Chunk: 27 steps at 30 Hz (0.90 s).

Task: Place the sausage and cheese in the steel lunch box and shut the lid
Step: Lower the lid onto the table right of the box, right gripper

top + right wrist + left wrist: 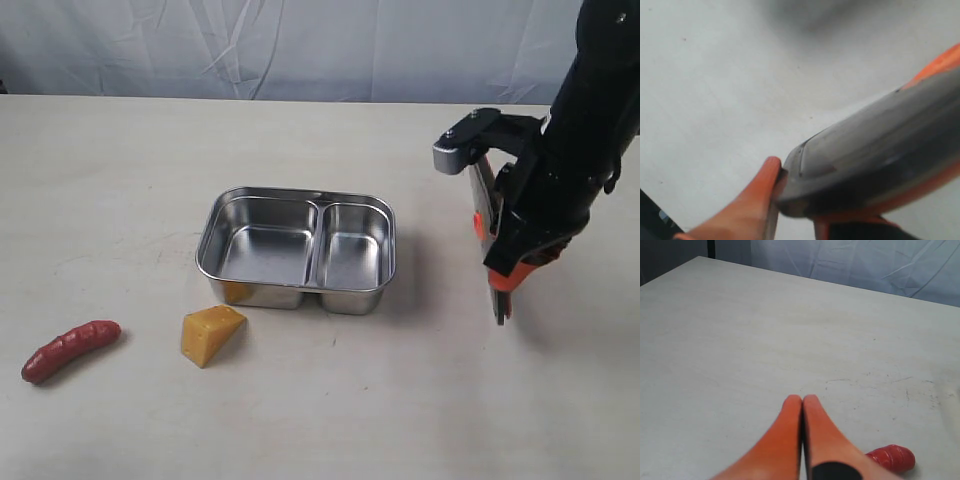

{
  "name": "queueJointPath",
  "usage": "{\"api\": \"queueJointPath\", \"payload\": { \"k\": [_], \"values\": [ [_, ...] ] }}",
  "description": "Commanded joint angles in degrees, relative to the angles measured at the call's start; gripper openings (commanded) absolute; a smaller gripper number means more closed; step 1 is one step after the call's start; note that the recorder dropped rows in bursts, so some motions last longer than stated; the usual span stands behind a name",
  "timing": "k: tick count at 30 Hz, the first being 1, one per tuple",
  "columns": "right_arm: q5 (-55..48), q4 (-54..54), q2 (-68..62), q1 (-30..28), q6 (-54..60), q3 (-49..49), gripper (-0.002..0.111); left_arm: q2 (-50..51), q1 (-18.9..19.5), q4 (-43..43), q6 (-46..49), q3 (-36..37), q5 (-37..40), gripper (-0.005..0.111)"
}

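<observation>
The steel lunch box (297, 283) sits open mid-table, both compartments bare. Just in front of its left corner lies the cheese (211, 334), a yellow-orange wedge. Further left is the dark-red sausage (70, 349). To the right of the box, my right gripper (508, 280) is shut on the dark lid (484, 196), which it holds on edge above the table. In the right wrist view the lid (880, 150) fills the space between the orange fingers (760, 192). My left gripper (802, 399) is shut and empty, well above the table, with one end of the sausage (892, 458) beside it.
The pale table (120, 180) runs back to a grey-blue cloth backdrop (300, 45). The left arm is out of the exterior view. The black right arm (590, 120) stands at the right edge.
</observation>
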<state>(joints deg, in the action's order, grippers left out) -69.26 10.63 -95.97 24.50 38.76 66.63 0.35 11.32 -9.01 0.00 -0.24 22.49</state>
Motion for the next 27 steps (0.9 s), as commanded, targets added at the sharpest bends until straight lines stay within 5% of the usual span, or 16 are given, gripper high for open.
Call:
{"api": "queueJointPath", "payload": {
  "k": [1, 27],
  "values": [
    [-0.7, 0.5, -0.3, 0.2, 0.0, -2.4, -0.001, -0.4, 0.0, 0.1, 0.0, 0.2, -0.6, 0.000],
    [-0.7, -6.3, -8.7, 5.1, -1.2, -2.4, -0.001, -0.4, 0.0, 0.1, 0.0, 0.2, -0.6, 0.000]
  ]
}}
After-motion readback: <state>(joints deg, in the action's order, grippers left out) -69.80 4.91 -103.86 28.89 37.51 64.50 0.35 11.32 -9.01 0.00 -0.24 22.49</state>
